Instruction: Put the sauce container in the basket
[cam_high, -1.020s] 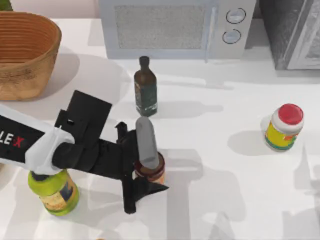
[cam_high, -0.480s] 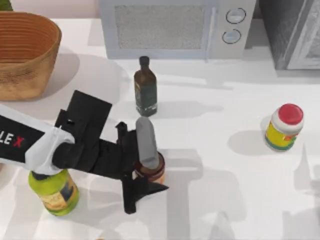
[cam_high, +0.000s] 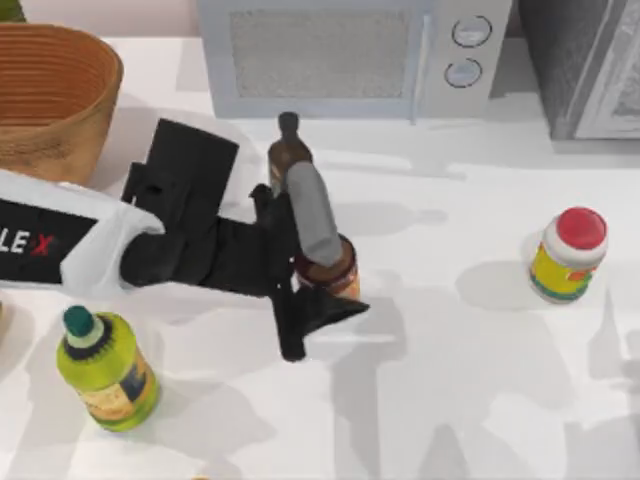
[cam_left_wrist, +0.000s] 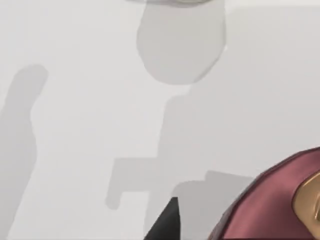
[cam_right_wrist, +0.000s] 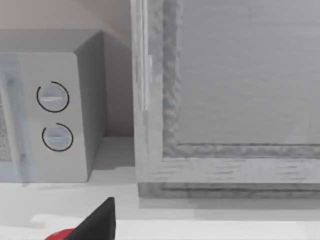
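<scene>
Red-brown sauce container (cam_high: 330, 272) — left gripper's (cam_high: 322, 268) catch

Bright, even light w/ soft grey shadows on white table (cam_high: 450, 400); slight blur, no glare.

The left arm (cam_high: 60, 245) had a glossy white shell bearing black capital letters "LE" followed by a red "X". Its rounded white end met a matte black wrist section topped by a flat, boxy black block (cam_high: 185, 175). The left gripper (cam_high: 318, 262) was black-bodied, with a crossbar, one smooth grey rounded finger (cam_high: 312, 215) and a black pointed one. A black wedge-shaped fingertip (cam_right_wrist: 97, 222) of the right gripper appeared in the right wrist view.
</scene>
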